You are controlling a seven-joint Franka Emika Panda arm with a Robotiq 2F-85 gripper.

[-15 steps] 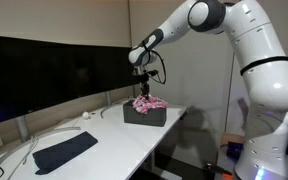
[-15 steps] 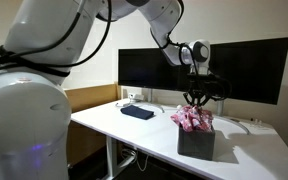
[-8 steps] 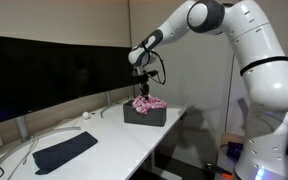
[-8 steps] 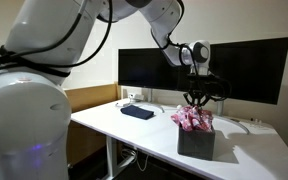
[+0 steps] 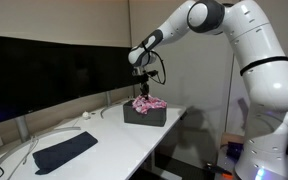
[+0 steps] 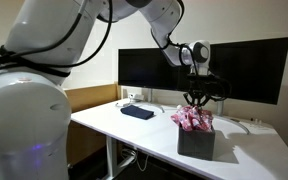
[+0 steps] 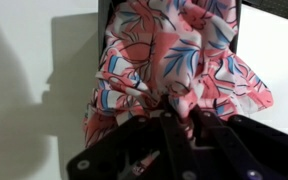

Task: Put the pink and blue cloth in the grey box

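Pink and blue cloth [image 5: 149, 102] heaped in the grey box [image 5: 144, 116] near one end of the white bench [image 5: 109, 140]; its folds rise above the box rim in both exterior views, and in the wrist view part of it spills over the box's edge; the robot's fingers [image 7: 171, 128], pointing straight down over the box, are pinched nearly together on a gathered fold at the top of the heap; a dark cloth [image 5: 64, 152] lies flat well apart along the bench; two black monitors stand along the back of the bench.
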